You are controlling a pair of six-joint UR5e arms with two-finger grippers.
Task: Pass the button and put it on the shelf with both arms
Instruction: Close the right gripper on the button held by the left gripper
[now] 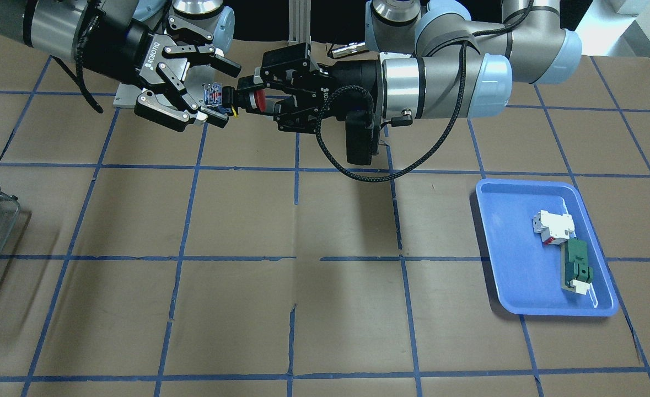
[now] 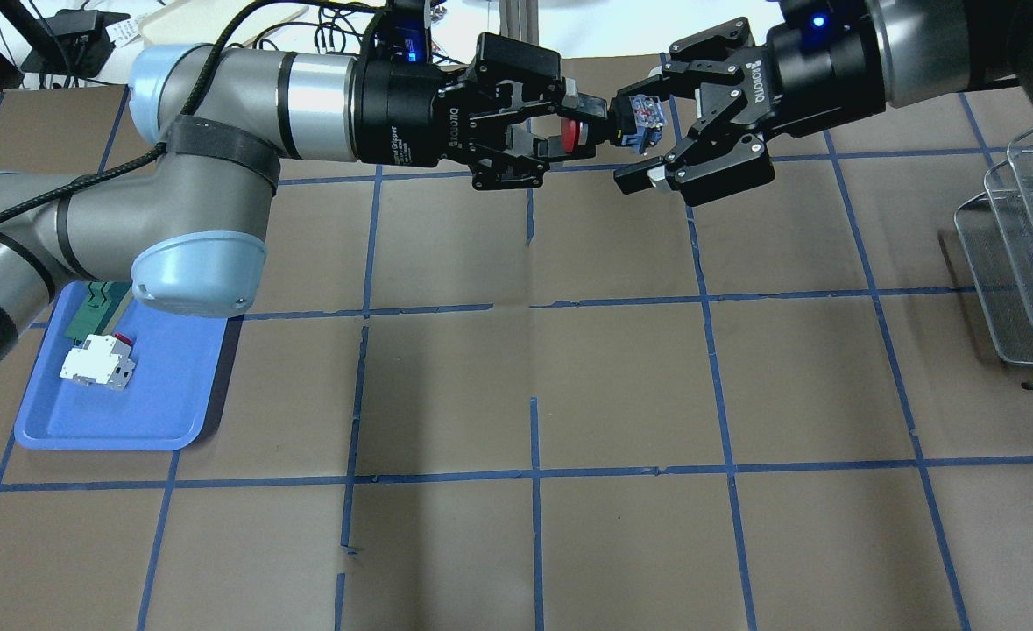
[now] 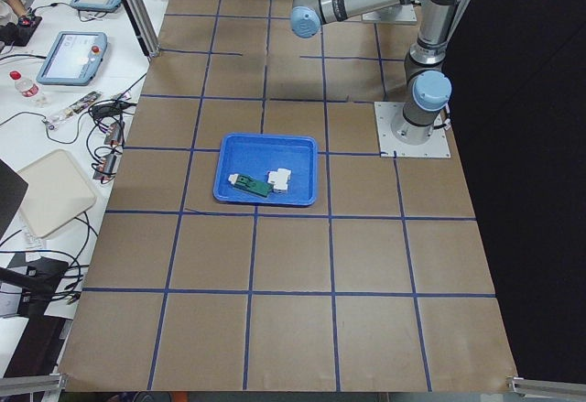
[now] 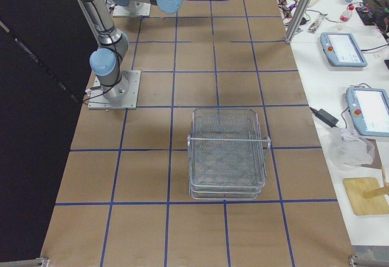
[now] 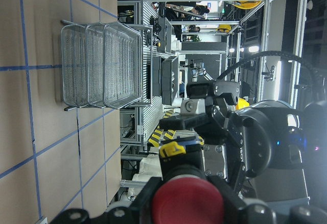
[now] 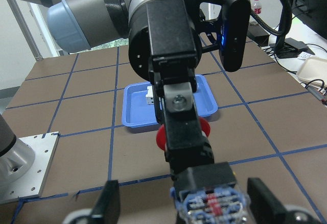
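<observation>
The button (image 1: 247,100), with a red cap, a yellow ring and a contact block at its rear, is held level in the air over the table's far side. My left gripper (image 1: 258,99) is shut on it at the cap end; it also shows in the overhead view (image 2: 573,130). My right gripper (image 1: 221,92) is open, with its fingers spread on either side of the contact block (image 2: 643,114) and not touching it. In the right wrist view the block (image 6: 214,203) sits between the open fingers (image 6: 265,203). The wire-mesh shelf (image 2: 1020,263) stands at the table's right end.
A blue tray (image 1: 515,275) lies on the robot's left side and holds a white block (image 1: 553,226) and a green flat part (image 1: 577,264). The shelf also shows in the exterior right view (image 4: 228,151) and the left wrist view (image 5: 102,66). The brown table has a blue tape grid.
</observation>
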